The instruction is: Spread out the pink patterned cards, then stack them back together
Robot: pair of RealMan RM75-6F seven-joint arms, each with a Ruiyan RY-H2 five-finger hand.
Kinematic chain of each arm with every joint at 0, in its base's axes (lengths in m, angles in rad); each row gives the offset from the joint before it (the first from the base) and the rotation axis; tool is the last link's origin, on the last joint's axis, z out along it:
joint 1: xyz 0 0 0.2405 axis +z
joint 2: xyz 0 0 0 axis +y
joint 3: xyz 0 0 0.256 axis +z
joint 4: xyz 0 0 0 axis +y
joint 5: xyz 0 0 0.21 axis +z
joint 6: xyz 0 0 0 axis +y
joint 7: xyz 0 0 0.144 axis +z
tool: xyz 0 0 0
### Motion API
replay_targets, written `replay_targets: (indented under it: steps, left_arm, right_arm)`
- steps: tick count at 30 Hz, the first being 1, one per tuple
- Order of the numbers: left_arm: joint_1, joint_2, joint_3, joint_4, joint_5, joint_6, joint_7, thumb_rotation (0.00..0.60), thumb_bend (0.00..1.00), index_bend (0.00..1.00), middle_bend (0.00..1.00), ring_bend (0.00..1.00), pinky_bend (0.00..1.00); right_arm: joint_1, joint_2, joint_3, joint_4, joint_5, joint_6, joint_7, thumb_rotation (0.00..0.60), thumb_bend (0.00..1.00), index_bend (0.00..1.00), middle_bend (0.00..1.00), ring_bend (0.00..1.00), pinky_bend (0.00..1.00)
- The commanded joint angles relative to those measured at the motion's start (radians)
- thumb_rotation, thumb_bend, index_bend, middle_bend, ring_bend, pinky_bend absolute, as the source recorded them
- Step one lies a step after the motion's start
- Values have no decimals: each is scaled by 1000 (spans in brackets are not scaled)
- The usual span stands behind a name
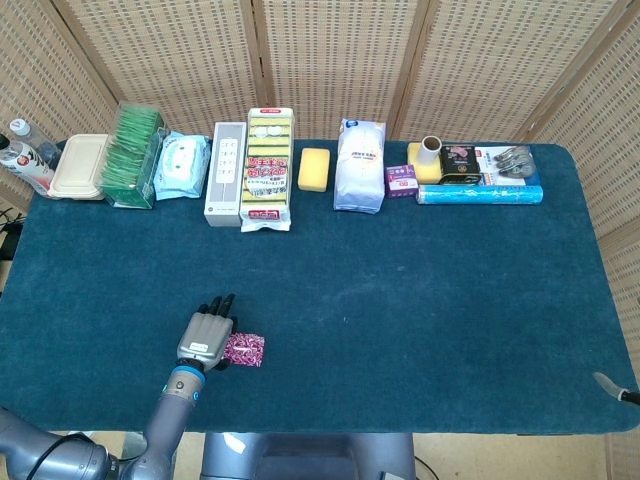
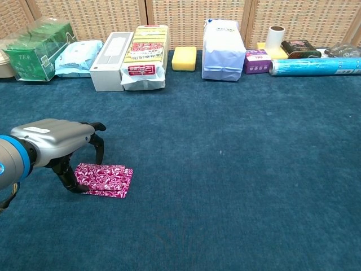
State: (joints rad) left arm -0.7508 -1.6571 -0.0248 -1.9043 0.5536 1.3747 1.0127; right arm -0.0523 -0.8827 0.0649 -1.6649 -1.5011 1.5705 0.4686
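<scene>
The pink patterned cards [image 1: 246, 349] lie flat as one small stack on the blue tablecloth, near the front left. In the chest view the cards [image 2: 107, 179] sit just right of my left hand [image 2: 53, 141]. That hand arches over their left end, fingers spread and bent down, with fingertips touching the stack's left edge. From the head view my left hand [image 1: 205, 337] covers the stack's left part. Only a sliver of my right hand [image 1: 620, 388] shows at the table's front right corner, so its fingers cannot be judged.
A row of goods lines the far edge: green tea box [image 2: 36, 49], wipes pack [image 2: 79, 56], white box [image 2: 110, 53], sponge pack [image 2: 146, 56], yellow sponge [image 2: 184, 58], white bag [image 2: 224, 49], blue roll [image 2: 316, 66]. The table's front edge [image 1: 320, 432] lies close to the cards.
</scene>
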Motion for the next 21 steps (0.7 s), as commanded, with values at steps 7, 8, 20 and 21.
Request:
replay_targets:
  steps: [7,8,20,21]
  left_arm:
    - [0,-6,0,4,3,-2,8,600,182,328,0,0,150]
    - [0,-7,0,4,3,-1,10,600,182,313,0,0,150]
    - [5,-6,-4,-1,5,-4,6,600,179,285,0,0,150]
    - [6,-6,-4,-4,2,-6,6,600,179,285,0,0,150]
  right_arm:
    - [0,1,0,-1,1,-1,0,600,7,77,0,0,0]
    - [0,1,1,-1,1,-1,0,600,8,77,0,0,0]
    - [0,1,1,-1,1,-1,0,600,8,77,0,0,0]
    - [0,1,1,-1,1,0,0,600,8,77,0,0,0]
